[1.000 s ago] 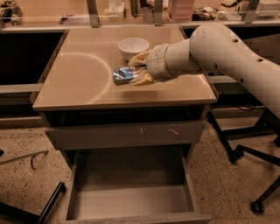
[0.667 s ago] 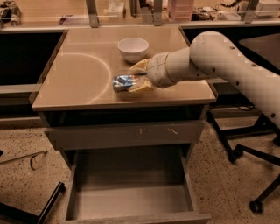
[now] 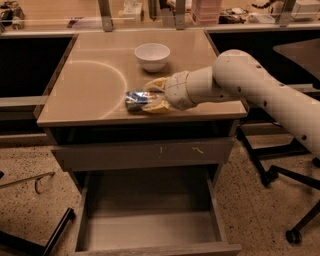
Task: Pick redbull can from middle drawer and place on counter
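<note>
The redbull can [image 3: 134,99], silver and blue, lies on its side on the beige counter [image 3: 95,85], near the front edge. My gripper [image 3: 152,96] reaches in from the right on a white arm, and its yellowish fingers [image 3: 156,106] sit on either side of the can's right end, starting to open. The can rests on or just above the counter top. The middle drawer [image 3: 150,225] is pulled out below, and its grey floor shows nothing on it.
A white bowl [image 3: 152,55] stands on the counter behind the gripper. A cluttered shelf [image 3: 150,12] runs along the back. Office chair legs [image 3: 280,170] stand on the right, and a dark bar [image 3: 55,232] lies on the floor at the left.
The gripper and the can have moved down. The can has come lower, close to the counter top.
</note>
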Tool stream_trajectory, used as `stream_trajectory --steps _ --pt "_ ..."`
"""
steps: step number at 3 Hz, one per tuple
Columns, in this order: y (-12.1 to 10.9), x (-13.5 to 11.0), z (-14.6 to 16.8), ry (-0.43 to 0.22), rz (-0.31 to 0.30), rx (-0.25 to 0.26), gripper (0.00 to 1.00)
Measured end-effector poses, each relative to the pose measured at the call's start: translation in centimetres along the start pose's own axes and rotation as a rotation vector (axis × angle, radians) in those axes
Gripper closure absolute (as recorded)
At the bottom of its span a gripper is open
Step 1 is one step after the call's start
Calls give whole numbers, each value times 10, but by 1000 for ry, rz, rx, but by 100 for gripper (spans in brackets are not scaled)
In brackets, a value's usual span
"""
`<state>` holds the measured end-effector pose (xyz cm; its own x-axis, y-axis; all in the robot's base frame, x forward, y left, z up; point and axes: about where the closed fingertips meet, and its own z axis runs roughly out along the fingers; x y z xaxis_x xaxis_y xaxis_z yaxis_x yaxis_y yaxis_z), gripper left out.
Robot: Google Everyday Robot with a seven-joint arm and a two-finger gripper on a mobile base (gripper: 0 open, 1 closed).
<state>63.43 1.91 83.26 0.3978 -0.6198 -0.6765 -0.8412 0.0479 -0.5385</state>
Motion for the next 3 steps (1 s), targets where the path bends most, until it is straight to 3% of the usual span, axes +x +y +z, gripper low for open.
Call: stream_trajectory --steps 3 --pt "0 0 0 0 0 0 13"
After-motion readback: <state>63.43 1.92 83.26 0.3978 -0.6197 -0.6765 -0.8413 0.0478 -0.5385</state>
